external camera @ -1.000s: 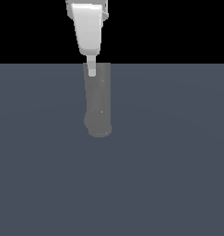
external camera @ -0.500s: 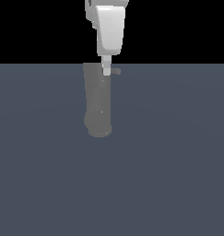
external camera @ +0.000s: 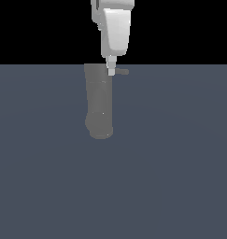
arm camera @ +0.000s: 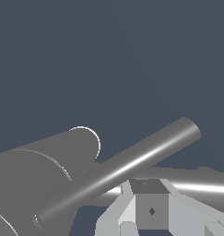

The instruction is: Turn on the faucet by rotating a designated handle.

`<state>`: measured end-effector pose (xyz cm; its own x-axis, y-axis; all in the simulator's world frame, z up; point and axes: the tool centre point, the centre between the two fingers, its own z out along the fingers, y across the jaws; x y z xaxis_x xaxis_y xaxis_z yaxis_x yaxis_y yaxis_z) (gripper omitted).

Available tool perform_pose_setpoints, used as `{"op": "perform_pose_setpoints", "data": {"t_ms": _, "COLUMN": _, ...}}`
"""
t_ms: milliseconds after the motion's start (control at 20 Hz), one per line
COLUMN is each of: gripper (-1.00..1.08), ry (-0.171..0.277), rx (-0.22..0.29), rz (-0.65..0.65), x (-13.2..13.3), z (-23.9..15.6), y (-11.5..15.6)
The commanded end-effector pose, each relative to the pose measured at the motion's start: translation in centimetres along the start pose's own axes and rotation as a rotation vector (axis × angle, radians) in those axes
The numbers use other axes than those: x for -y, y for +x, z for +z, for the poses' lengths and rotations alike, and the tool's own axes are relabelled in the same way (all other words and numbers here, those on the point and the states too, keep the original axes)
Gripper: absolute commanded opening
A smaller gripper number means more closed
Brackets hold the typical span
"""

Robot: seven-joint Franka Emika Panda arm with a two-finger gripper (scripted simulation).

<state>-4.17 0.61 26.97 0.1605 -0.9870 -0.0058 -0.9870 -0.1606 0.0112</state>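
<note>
In the exterior view the faucet (external camera: 98,107) is a thick matte grey column with a rounded lower end. The handle (external camera: 123,72), a short thin grey bar, sticks out from its top towards the exterior view's right. My white gripper (external camera: 111,71) comes down from above. Its narrow fingertips are shut and rest against the handle where it meets the column, holding nothing. In the wrist view the faucet (arm camera: 35,179) bulks beside a round shiny rod (arm camera: 132,161). The gripper (arm camera: 150,216) sits right by this rod, which looks like the handle.
A flat dark blue-grey floor (external camera: 180,163) stretches around the faucet, with black background above it. No other objects are in view.
The gripper has moved towards the exterior view's right, from the column's left edge to its right edge. The handle now shows further out past the column on that side.
</note>
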Motion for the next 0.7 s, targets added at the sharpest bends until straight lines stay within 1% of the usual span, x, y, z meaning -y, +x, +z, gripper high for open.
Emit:
{"op": "perform_pose_setpoints", "data": {"t_ms": 0, "gripper": -1.0, "ry": 0.011, "rx": -0.004, "rz": 0.031, "x": 0.8, "z": 0.0, "y": 2.3}}
{"op": "perform_pose_setpoints", "data": {"t_ms": 650, "gripper": -1.0, "ry": 0.011, "rx": -0.005, "rz": 0.049, "x": 3.2, "z": -0.1, "y": 5.8}}
